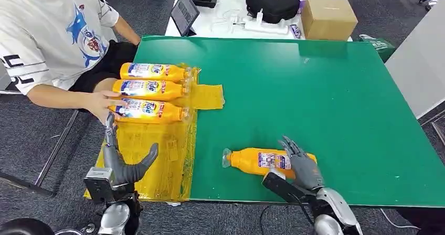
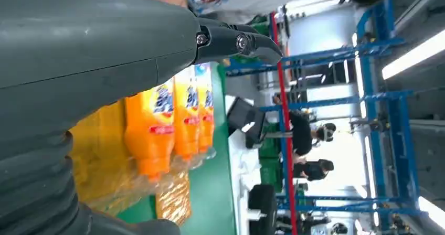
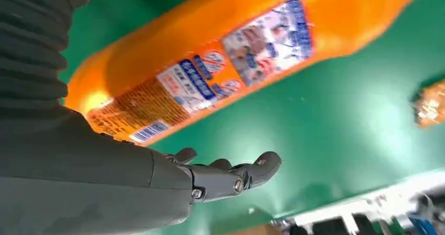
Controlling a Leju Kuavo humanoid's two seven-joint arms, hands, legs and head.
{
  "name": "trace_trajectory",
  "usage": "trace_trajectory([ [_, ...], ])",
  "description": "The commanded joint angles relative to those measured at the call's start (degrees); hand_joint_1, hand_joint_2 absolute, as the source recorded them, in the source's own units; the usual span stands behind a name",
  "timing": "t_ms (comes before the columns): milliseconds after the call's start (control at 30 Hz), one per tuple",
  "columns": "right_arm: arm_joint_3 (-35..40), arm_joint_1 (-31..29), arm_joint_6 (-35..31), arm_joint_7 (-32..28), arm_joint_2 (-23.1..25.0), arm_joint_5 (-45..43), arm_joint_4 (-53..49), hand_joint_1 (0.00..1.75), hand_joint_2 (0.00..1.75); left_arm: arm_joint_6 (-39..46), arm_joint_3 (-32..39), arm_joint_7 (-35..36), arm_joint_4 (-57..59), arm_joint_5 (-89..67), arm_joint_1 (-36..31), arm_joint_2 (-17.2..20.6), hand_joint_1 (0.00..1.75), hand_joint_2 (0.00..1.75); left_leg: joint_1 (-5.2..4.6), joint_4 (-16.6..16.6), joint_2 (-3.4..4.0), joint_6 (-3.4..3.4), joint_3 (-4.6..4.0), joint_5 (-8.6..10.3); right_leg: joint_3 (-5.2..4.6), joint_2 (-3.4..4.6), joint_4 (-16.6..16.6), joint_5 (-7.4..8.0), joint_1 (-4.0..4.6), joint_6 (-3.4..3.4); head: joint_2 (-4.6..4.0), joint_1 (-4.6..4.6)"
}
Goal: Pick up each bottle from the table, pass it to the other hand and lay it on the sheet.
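Head view: my right hand lies open over the lone bottle, not gripping; left hand open, empty. Close squarely mid-body.

The tabletop is plain deep green. The sheet on it is translucent yellow. The lone bottle is orange with a clear cap end and a white, blue and red label; the three bottles on the sheet are the same orange with blue lettering on white labels. The right hand and left hand are grey, with darker fingers. A person's shirt is white with a blue shark print. A box is brown, a bag black.
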Motion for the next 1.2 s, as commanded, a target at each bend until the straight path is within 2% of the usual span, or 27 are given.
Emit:
trace_trajectory([
  [33, -0.01, -5.55, 2.47, 1.72, -2.29, -0.62, 11.47, 0.0, 1.75, -1.12, -1.36, 0.57, 7.49, 0.4, -3.22, -0.06, 0.0, 1.75, 0.02, -0.07, 0.1, 0.0, 0.25, -0.04, 0.27, 0.03, -0.13, 0.01, 0.04, -0.05, 0.0, 0.0],
  [300, -0.76, -10.57, 1.41, 1.38, -1.78, 0.68, 19.08, 0.0, 1.75, -1.54, -1.24, 0.68, 12.44, -0.01, -5.03, 0.67, 0.0, 1.75, 0.02, -0.1, 0.03, -0.02, 0.29, -0.01, 0.31, -0.02, -0.14, 0.02, 0.03, -0.04, 0.0, 0.0],
  [533, -0.79, -11.09, 1.58, 1.61, -1.72, 0.85, 20.37, 0.0, 1.75, -1.64, -1.31, 0.7, 12.7, -0.11, -5.11, 0.64, 0.0, 1.75, 0.05, -0.06, 0.07, -0.03, 0.32, -0.06, 0.34, 0.0, -0.12, -0.01, 0.06, -0.07, 0.0, 0.0],
  [600, -0.73, -11.64, 2.02, 1.76, -1.64, 0.9, 21.75, 0.0, 1.75, -1.99, -1.35, 0.73, 13.15, -0.06, -5.31, 0.59, 0.0, 1.75, 0.01, -0.05, 0.04, -0.01, 0.21, -0.01, 0.22, -0.01, -0.08, 0.01, 0.02, -0.03, 0.0, 0.0],
  [633, -0.44, -11.9, 3.4, 2.01, -1.9, 0.36, 22.62, 0.0, 1.75, -2.15, -1.49, 0.81, 13.55, -0.18, -5.53, 0.63, 0.0, 1.75, 0.06, -0.06, 0.11, -0.05, 0.47, -0.11, 0.5, 0.0, -0.14, -0.04, 0.09, -0.11, 0.0, 0.0],
  [667, -0.44, -11.9, 3.4, 2.01, -1.9, 0.36, 22.62, 0.0, 1.75, -2.15, -1.49, 0.81, 13.55, -0.18, -5.53, 0.63, 0.0, 1.75, 0.02, -0.06, 0.03, -0.01, 0.22, 0.0, 0.24, -0.02, -0.1, 0.02, 0.03, -0.03, 0.0, 0.0],
  [767, 0.2, -11.78, 5.67, 1.93, -2.75, -1.42, 23.4, 0.0, 1.75, -2.47, -1.61, 0.89, 14.44, -0.14, -6.03, 0.65, 0.0, 1.75, 0.02, -0.06, 0.02, -0.01, 0.24, 0.0, 0.26, -0.04, -0.1, 0.02, 0.03, -0.03, 0.0, 0.0],
  [800, 0.24, -11.64, 5.81, 1.95, -2.92, -1.61, 23.44, 0.49, 1.75, -2.48, -1.59, 0.93, 14.58, -0.1, -6.09, 0.62, 0.0, 1.75, 0.04, -0.06, 0.01, -0.02, 0.33, -0.03, 0.37, -0.07, -0.13, 0.0, 0.06, -0.05, 0.0, 0.0],
  [833, 0.27, -11.25, 7.61, 1.51, -3.41, -3.72, 23.08, 1.4, 1.75, -2.6, -1.51, 1.01, 14.97, 0.14, -6.31, 0.6, 0.0, 1.75, 0.02, -0.06, -0.01, -0.01, 0.27, 0.0, 0.29, -0.07, -0.1, 0.01, 0.03, -0.04, 0.0, 0.0],
  [867, 0.44, -10.69, 7.56, 1.53, -3.84, -4.01, 22.47, 1.64, 1.75, -2.7, -1.47, 1.02, 15.32, 0.31, -6.5, 0.59, 0.0, 1.75, 0.03, -0.06, -0.04, -0.01, 0.29, 0.0, 0.32, -0.09, -0.11, 0.0, 0.04, -0.04, 0.0, 0.0],
  [967, 0.31, -10.09, 8.46, 1.35, -4.03, -5.77, 21.91, 1.75, 1.75, -2.84, -1.5, 1.0, 15.59, 0.51, -6.61, 0.59, 0.0, 1.75, 0.03, -0.06, -0.02, -0.02, 0.38, -0.01, 0.4, -0.1, -0.11, 0.0, 0.04, -0.04, 0.0, 0.02],
  [1200, -0.22, -8.27, 8.89, 1.26, -4.19, -8.9, 20.55, 1.75, 1.75, -3.23, -1.82, 1.07, 16.53, 1.19, -6.86, 0.34, 0.0, 1.75, 0.03, -0.06, -0.05, -0.01, 0.57, -0.01, 0.57, -0.12, -0.12, -0.01, 0.04, -0.04, 0.0, 0.0],
])
